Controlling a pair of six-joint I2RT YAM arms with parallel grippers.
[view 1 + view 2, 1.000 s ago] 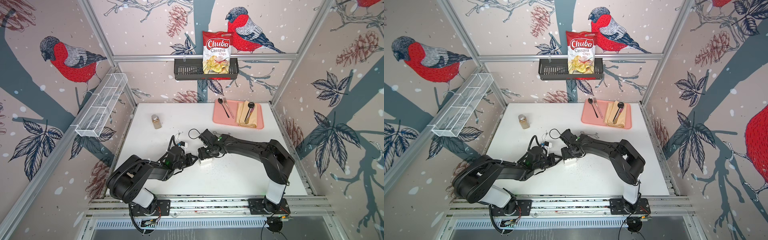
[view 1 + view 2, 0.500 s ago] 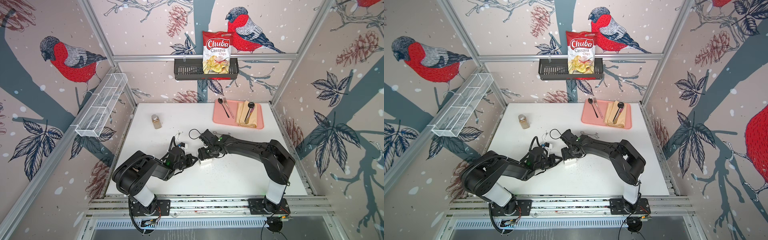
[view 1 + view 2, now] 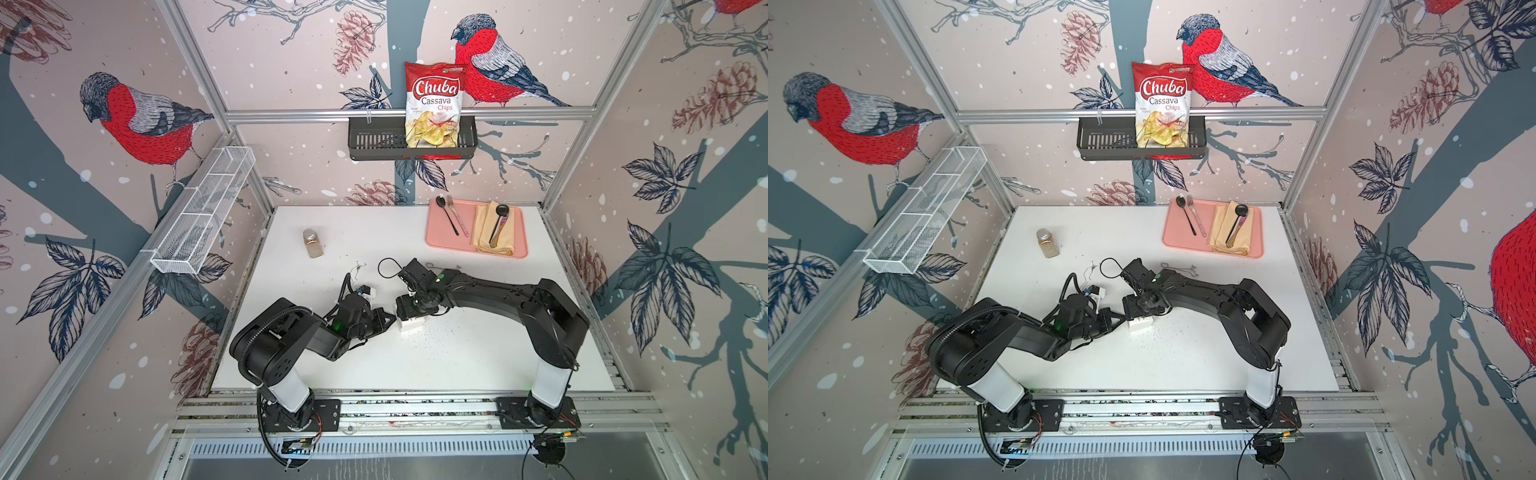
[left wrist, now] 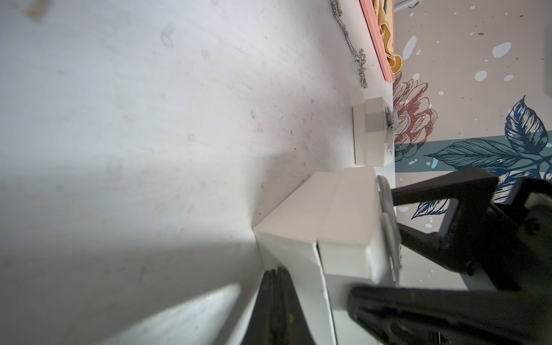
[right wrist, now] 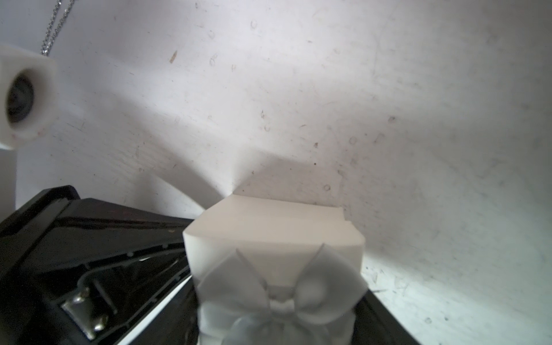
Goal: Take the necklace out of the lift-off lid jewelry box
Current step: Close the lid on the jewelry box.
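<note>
Two jewelry boxes (image 3: pixel 413 325) — lids (image 4: pixel 349 218) on

White table (image 3: pixel 457 365): pink tray (image 3: pixel 455 246) far corner, spice jar (image 3: pixel 313 243), jewelry boxes (image 3: pixel 413 325) centre.

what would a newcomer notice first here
The right gripper, clasping the lid, and the shut left gripper meet at a small white box mid-scene. Next comes the red chip bag standing in the black basket on the back wall.
</note>
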